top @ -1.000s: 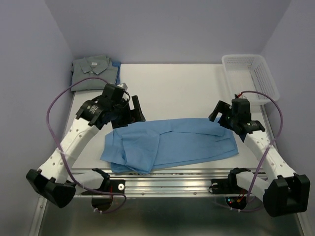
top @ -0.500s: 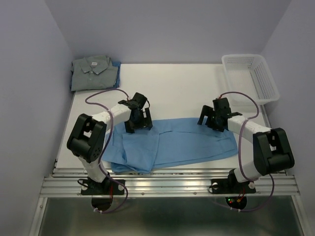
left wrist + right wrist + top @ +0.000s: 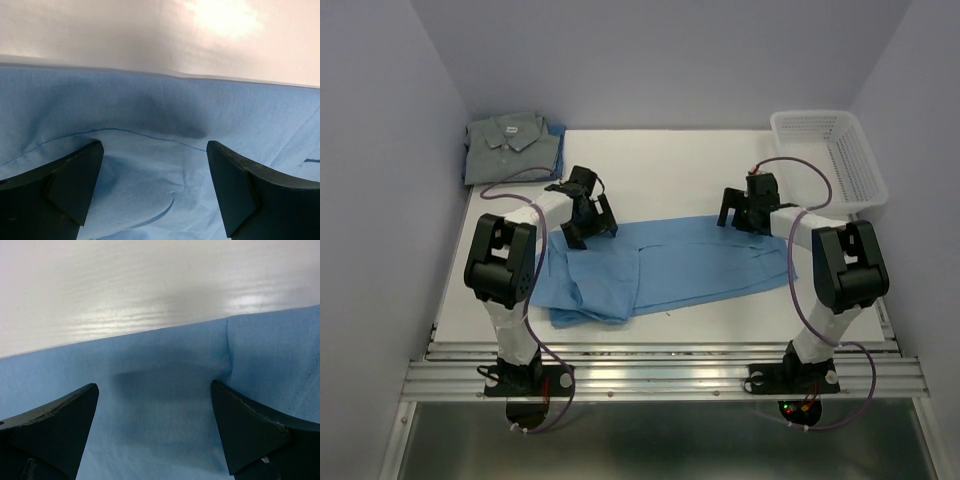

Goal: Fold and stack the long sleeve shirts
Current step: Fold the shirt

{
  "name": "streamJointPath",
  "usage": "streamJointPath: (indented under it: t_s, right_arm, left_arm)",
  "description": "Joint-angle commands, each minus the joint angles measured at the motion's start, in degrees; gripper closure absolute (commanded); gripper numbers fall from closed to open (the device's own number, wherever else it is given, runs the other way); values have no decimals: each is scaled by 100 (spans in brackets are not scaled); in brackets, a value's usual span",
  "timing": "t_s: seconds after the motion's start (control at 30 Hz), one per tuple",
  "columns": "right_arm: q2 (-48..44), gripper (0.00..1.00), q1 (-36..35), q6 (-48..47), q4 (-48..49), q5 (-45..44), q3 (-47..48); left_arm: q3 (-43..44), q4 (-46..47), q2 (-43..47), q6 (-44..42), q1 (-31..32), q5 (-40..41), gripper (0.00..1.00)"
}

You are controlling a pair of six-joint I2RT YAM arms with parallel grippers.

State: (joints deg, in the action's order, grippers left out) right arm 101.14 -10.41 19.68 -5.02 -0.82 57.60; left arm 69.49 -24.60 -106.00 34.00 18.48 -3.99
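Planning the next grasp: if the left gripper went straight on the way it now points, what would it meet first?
Probably the light blue cloth shirt, near its far edge, under the open left gripper; the white table lies beyond.

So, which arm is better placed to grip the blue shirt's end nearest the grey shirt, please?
Left: the left gripper hangs open over the blue shirt there; the right gripper is opposite.
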Motion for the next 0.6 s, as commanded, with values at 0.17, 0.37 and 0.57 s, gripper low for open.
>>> streamJointPath:
  t_s: [0.17, 0.37, 0.57]
  right_arm:
    - [1144, 0, 337, -299, -96, 117, 1233]
    - [1479, 0, 453, -780, -96, 810, 1868]
    - [794, 0, 216, -1492, -245, 1427, 2202]
  left_arm:
    - [1792, 8, -1485, -385, -626, 65, 1]
    - [2761, -203, -1872, -622, -635, -93, 1]
    - [2859, -229, -1162, -649, -688, 117, 1]
